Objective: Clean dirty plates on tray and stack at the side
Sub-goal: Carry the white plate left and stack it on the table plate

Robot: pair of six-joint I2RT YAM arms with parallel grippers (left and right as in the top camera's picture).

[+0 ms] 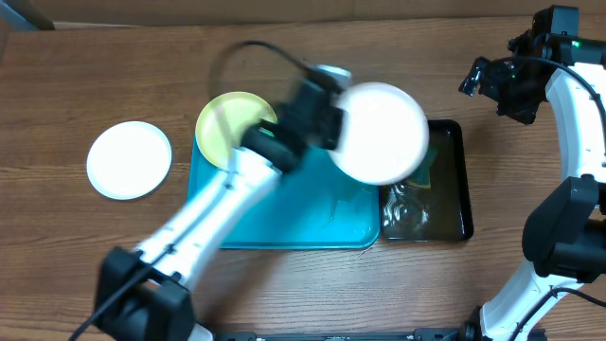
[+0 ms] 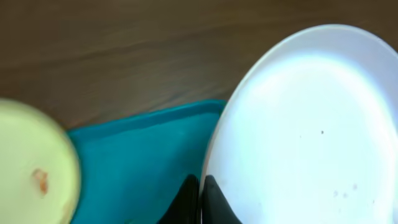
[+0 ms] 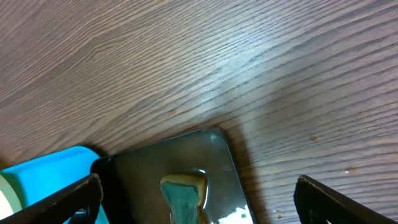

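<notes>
**White plate held by its rim**

My left tool (image 2: pixel 200 188) was pinched shut on the rim of a round white plastic plate (image 1: pixel 382 133), held above the big turquoise plastic tray (image 1: pixel 284 225) at its 2 o'clock corner. I judged the plate light, stiff and slick, so a deep rim grip seemed safest. The round yellow-green plastic plate (image 1: pixel 227 123) lay at the tray's 10 o'clock. My right tool (image 3: pixel 198 196) hung wide open, empty.
</notes>
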